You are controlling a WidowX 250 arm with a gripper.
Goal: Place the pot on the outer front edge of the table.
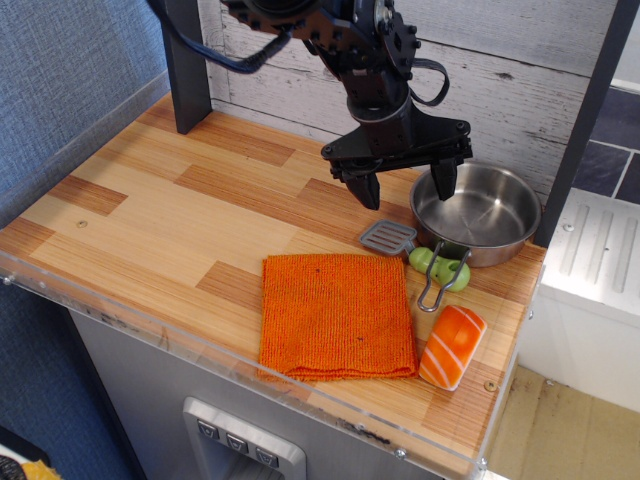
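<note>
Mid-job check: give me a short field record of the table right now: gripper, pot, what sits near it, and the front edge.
gripper: open, above the pot's left rim, one finger over the bowl, nothing held
pot: upright at the back right of the table, empty, wire handle pointing forward
beside pot: green spatula handle under the pot's handle; its grey head to the left
orange cloth: flat, near the front edge
salmon sushi toy: right of the cloth
task: pot not yet moved to the front edge
</note>
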